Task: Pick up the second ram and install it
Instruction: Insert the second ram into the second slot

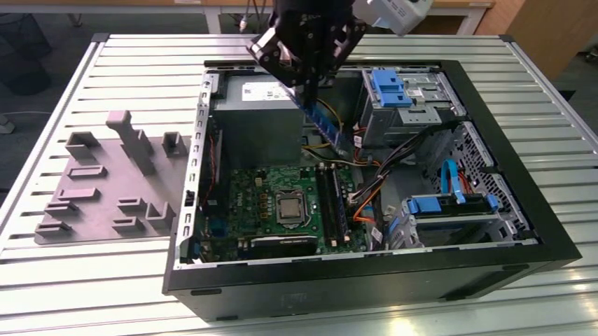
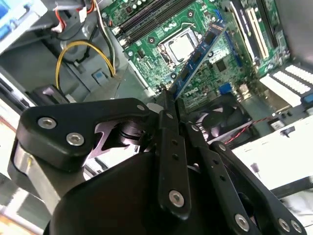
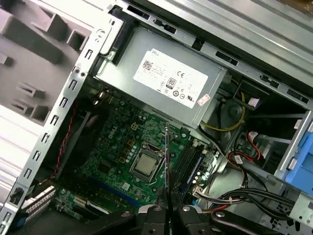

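The hand [image 1: 309,87] is clamped on the second ram [image 1: 329,128], pinching one end of the thin blue-green stick so it hangs slanted in the air above the open computer case [image 1: 374,276]. In the second wrist view the stick [image 2: 198,56] runs out from between the black fingers [image 2: 172,147] over the green motherboard [image 2: 215,68]; in the first wrist view it [image 3: 167,161] shows edge-on, just beside the processor socket [image 3: 145,165]. It touches nothing below. Under it lie the long black memory slots [image 1: 332,203], and behind sits the grey power supply [image 3: 166,85]. Blue drive brackets [image 1: 391,87] stand toward the exterior view's right. On the slatted tabletop [image 1: 94,280], at the exterior view's left, rests a grey holder tray [image 1: 108,189].
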Controlling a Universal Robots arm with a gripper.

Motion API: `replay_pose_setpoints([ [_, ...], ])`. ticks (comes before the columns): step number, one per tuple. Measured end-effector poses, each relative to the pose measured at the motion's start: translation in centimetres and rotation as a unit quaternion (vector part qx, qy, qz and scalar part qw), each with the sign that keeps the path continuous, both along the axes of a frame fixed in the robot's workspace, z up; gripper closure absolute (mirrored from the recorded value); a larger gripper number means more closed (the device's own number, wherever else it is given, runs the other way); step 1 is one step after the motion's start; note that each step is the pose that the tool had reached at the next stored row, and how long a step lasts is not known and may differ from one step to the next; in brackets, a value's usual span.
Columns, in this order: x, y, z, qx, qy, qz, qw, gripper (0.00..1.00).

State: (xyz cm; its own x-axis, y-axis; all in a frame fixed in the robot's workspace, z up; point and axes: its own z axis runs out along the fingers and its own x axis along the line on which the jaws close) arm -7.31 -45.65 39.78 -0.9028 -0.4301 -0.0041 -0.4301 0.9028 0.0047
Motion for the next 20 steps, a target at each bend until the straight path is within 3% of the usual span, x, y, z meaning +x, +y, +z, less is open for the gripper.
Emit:
replay_pose_setpoints([
  [7,0.0,0.0,-0.12,-0.0001,0.0,-0.057,0.9984,0.86],
  [20,0.0,0.0,-0.13,0.0,0.0,-0.059,0.9983,0.86],
])
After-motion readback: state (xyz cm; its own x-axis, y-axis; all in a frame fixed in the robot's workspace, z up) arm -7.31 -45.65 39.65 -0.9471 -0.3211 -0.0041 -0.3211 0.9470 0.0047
